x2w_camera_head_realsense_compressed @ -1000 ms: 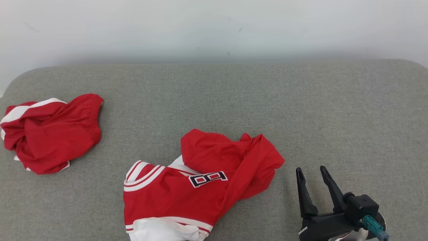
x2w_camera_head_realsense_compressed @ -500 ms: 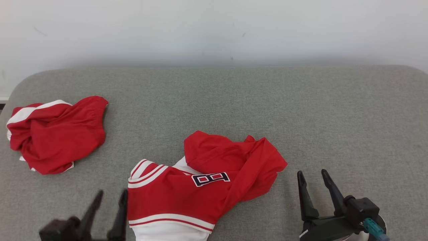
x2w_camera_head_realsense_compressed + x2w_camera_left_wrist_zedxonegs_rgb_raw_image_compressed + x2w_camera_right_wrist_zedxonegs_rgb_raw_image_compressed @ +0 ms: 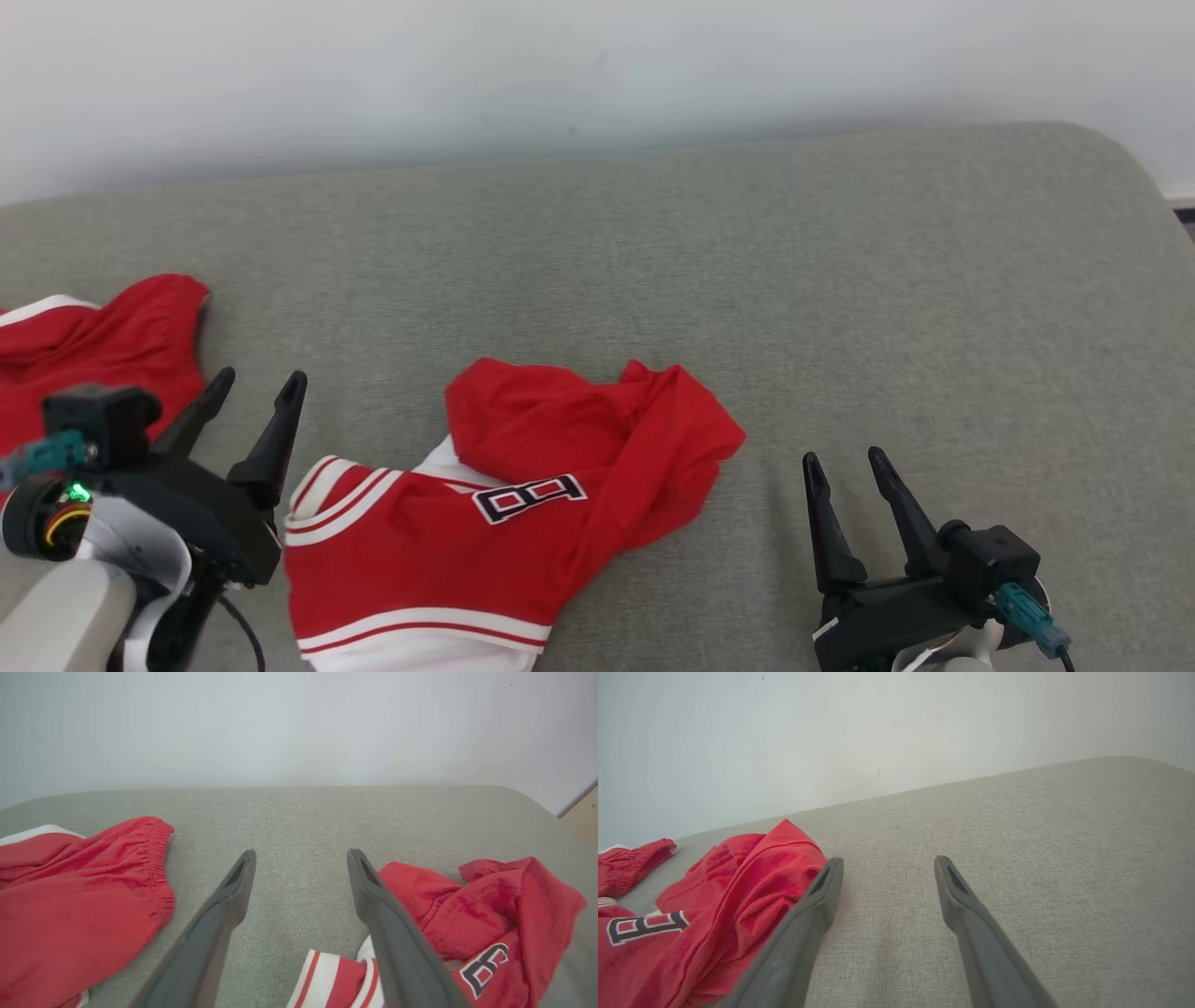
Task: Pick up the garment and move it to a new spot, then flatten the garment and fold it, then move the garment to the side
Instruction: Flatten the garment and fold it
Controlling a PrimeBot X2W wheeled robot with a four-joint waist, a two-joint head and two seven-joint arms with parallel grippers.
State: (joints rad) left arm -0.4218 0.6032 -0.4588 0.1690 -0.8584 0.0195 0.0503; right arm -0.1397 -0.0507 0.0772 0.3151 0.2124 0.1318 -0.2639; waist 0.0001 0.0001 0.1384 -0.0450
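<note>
In the head view the crumpled red jersey (image 3: 523,495) lies on the grey cushion (image 3: 653,261) between the left gripper (image 3: 261,378) and the right gripper (image 3: 843,455). Both are spread wide and empty, likely so that each can take one side of it. The left wrist view shows bare cushion between that gripper's parted fingers, with the jersey's striped edge just beside its inner finger and a second red garment (image 3: 84,891) off its outer side. The right wrist view shows its own fingers parted over bare cushion, the jersey's bunched fold just beside the inner one.
</note>
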